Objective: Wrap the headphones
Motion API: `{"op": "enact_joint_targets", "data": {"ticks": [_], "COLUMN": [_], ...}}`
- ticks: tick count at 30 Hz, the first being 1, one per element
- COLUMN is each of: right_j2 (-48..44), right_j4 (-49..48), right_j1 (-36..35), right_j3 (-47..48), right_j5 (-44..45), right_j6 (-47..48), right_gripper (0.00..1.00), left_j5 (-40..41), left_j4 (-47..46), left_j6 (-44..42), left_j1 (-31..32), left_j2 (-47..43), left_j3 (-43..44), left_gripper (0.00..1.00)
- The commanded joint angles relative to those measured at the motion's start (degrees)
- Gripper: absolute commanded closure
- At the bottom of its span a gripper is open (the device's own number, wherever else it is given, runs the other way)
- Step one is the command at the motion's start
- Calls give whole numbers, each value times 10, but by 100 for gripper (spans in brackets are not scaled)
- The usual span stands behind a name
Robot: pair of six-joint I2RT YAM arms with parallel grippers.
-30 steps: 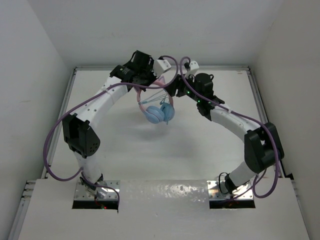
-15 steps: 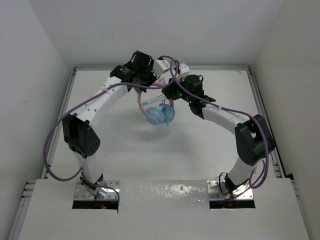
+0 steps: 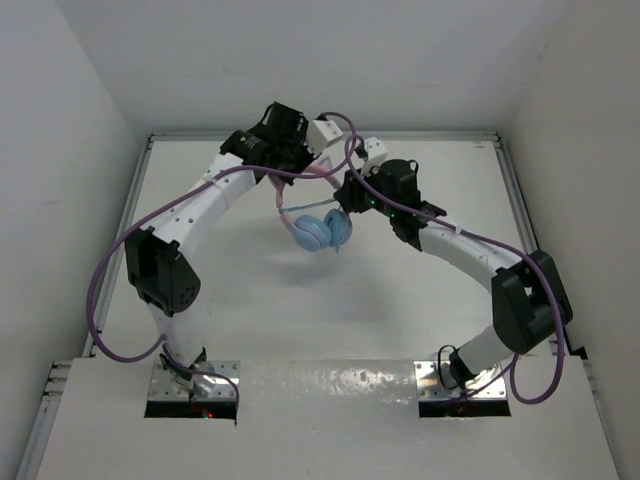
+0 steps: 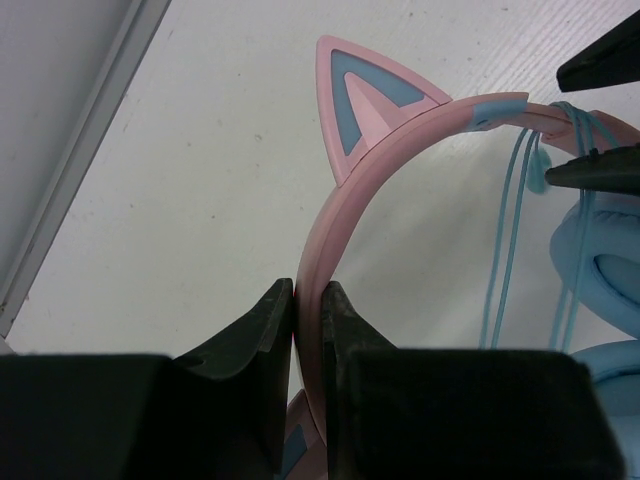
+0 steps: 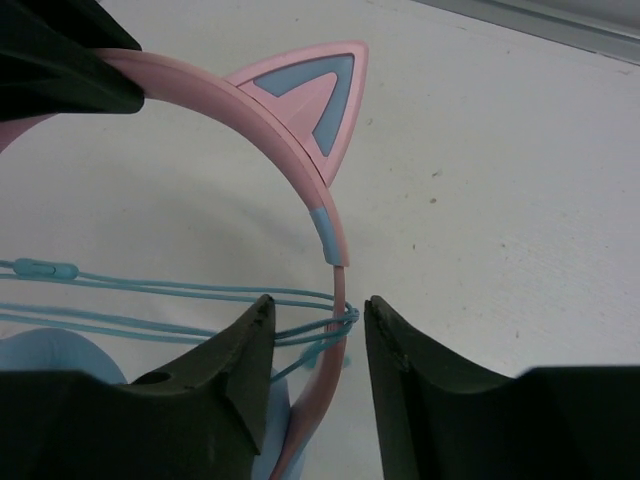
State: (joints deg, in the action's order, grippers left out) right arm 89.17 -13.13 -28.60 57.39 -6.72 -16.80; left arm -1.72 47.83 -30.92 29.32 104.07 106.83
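Headphones only partly on show

From overhead, their top slips under the two wrists and the cable is too thin to follow. The left wrist view cuts the ear cups off at its right edge, and the headband disappears between the left fingers at the bottom. The right wrist view clips one cup at its lower left. There the cable runs off the left edge, and the right fingers hide where its strands go.

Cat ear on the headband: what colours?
Pink cat ear with a blue inner triangle; clearest in left wrist view.
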Motion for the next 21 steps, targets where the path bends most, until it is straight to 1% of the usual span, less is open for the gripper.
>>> {"op": "enact_joint_targets", "data": {"ticks": [1,6,7,8,10,11,13,15,16,17,20,21], "right_j2": [-21,-16,-17,-19,-32,-39,-62,-79,-86,-100,-117,-120], "right_j4": [-5,2,12,20,39,45,65,82,97,104,148,160], "right_j1": [-2,-2,-2,-2,-1,-1,-1,-1,-1,-1,-2,-1], "right_j3": [-3,23,31,38,61,74,86,104,106,106,94,90], "right_j5": [10,8,7,6,5,6,16,25,30,39,61,65], "right_j6": [15,14,13,13,14,16,17,13,10,2,-3,-4], "right_gripper": [57,52,49,45,41,35,29,25,25,24,34,49], "left_j5": [-13,-21,-29,-32,-33,-29,-12,-10,-12,-14,-16,-15], "left_j4": [-37,-37,-36,-36,-37,-40,-53,-59,-62,-63,-72,-74], "left_j6": [18,30,33,38,52,57,72,79,81,82,86,89], "left_j1": [4,4,4,4,3,3,3,3,3,4,3,3], "left_j2": [-30,-33,-32,-33,-34,-34,-33,-33,-33,-32,-32,-31], "left_j3": [28,28,26,24,20,11,0,-4,-5,-5,-4,-3], "left_gripper": [100,100,100,100,100,100,100,100,100,100,100,100]}}
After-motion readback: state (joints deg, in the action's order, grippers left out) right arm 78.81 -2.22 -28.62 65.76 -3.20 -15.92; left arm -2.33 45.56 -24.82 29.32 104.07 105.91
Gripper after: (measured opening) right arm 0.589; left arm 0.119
